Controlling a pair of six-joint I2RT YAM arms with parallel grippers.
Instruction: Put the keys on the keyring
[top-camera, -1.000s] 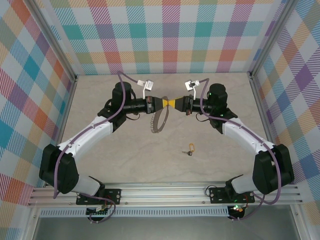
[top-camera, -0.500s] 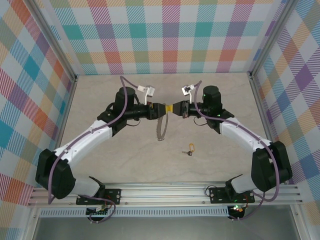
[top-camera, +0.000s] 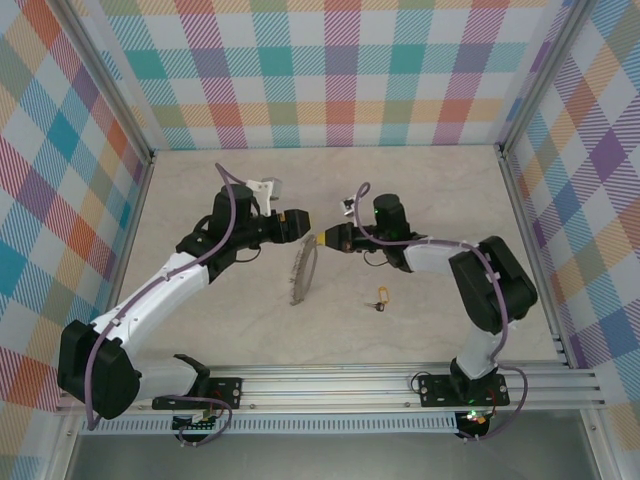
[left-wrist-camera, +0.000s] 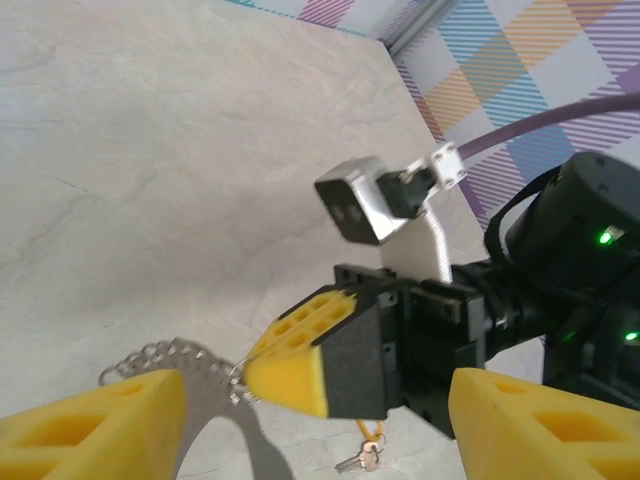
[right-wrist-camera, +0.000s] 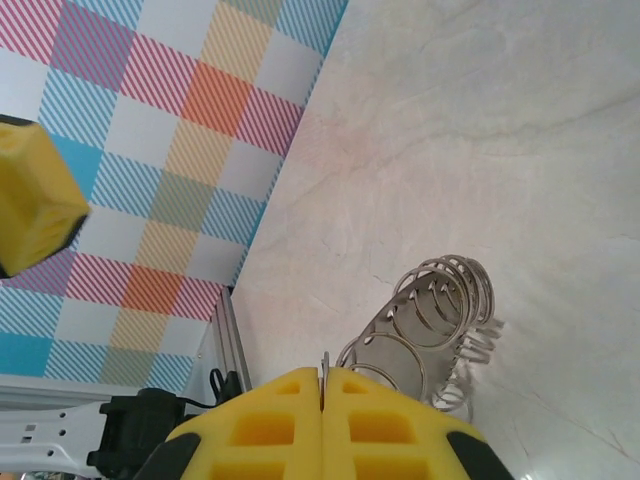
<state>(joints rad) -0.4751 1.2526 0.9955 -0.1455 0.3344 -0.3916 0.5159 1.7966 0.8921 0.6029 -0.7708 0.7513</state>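
Keyring (top-camera: 300, 270) of thin silvery metal wire, glossy. Key (top-camera: 377, 298) of silvery metal. Counter (top-camera: 450, 185) smooth, matt, pale and marbled. Gripper pads (right-wrist-camera: 270, 425) of matt yellow, holed, on black plastic.

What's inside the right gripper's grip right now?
The right gripper pinches the keyring by its thin edge; the pinched bit is hidden between the pads. The key lies on the table, not held.

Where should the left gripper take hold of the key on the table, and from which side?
Probably its yellow tag, from straight above: the key lies flat on the table, so only a top-down pinch across its narrow width fits, leaving the silvery end free. The left gripper is open.
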